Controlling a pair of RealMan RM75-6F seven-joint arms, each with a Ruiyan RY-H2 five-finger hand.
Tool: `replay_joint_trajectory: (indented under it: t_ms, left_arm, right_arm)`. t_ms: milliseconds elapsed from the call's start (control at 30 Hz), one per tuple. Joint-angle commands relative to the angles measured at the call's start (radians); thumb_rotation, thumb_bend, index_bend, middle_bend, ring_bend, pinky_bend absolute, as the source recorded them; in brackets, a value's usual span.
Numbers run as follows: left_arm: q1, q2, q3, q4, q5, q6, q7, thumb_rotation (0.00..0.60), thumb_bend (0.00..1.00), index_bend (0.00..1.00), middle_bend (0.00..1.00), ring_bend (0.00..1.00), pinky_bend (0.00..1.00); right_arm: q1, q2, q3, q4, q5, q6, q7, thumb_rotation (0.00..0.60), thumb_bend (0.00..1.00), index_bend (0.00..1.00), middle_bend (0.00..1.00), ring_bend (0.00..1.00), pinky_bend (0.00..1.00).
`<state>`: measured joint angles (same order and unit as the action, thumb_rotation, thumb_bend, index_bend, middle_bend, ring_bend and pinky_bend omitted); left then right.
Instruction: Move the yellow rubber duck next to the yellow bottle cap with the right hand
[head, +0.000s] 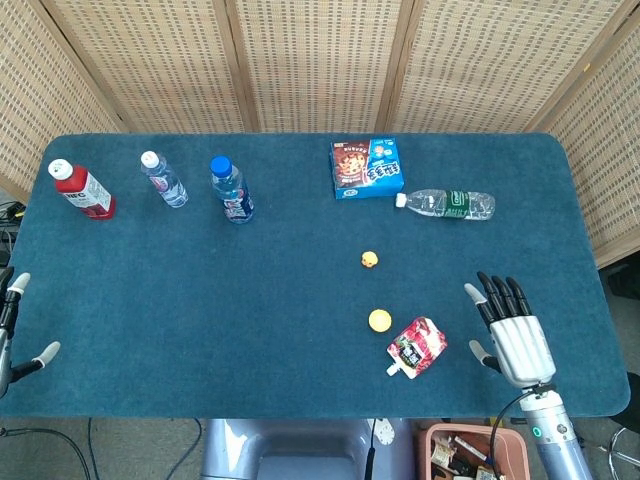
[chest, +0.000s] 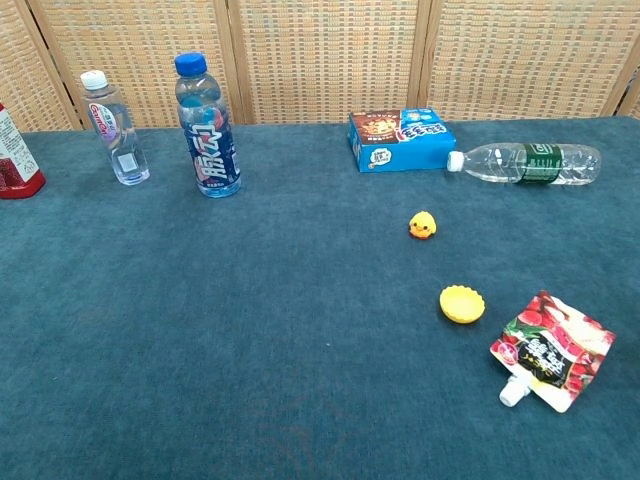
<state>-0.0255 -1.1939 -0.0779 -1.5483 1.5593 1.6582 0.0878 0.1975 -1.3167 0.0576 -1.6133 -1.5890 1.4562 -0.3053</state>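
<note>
Showing the right hand (head: 512, 333) flat above the near right part of the blue table (head: 250, 300), fingers spread and holding nothing.
Yellow rubber duck (head: 370, 260) sits mid-table, apart from the yellow bottle cap (head: 379, 320) nearer the front edge; a red pouch (head: 417, 346) lies just beside the cap, between it and the hand. Left hand (head: 12, 330) shows only at the left edge, fingers apart, empty.

Left robot hand (head: 12, 330) edge-cropped
</note>
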Motion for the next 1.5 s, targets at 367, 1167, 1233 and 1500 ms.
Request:
replay_joint_trajectory:
  t_ms: [367,1167,1233,1500]
  left_arm:
    - [0.002,0.001,0.003,-0.006,0.004,0.004,0.004,0.600,0.08,0.00,0.00,0.00,0.00]
    - [-0.004,0.005,-0.012,0.005,-0.029,-0.014,-0.019,0.600,0.08,0.00,0.00,0.00,0.00]
    - [-0.006,0.004,-0.013,0.010,-0.038,-0.022,-0.022,0.600,0.08,0.00,0.00,0.00,0.00]
    - [-0.012,-0.001,-0.019,0.023,-0.054,-0.036,-0.023,0.600,0.08,0.00,0.00,0.00,0.00]
  right_arm:
    - [0.000,-0.004,0.000,0.006,-0.012,0.007,0.006,0.600,0.21,0.00,0.00,0.00,0.00]
    - [0.403,-0.222,0.250,0.081,0.296,-0.409,-0.288,0.600,0.21,0.31,0.01,0.00,0.00]
    - [0.447,-0.260,0.262,0.123,0.350,-0.453,-0.320,0.600,0.21,0.31,0.01,0.00,0.00]
    - [0.569,-0.360,0.285,0.283,0.505,-0.546,-0.381,0.600,0.21,0.32,0.02,0.00,0.01]
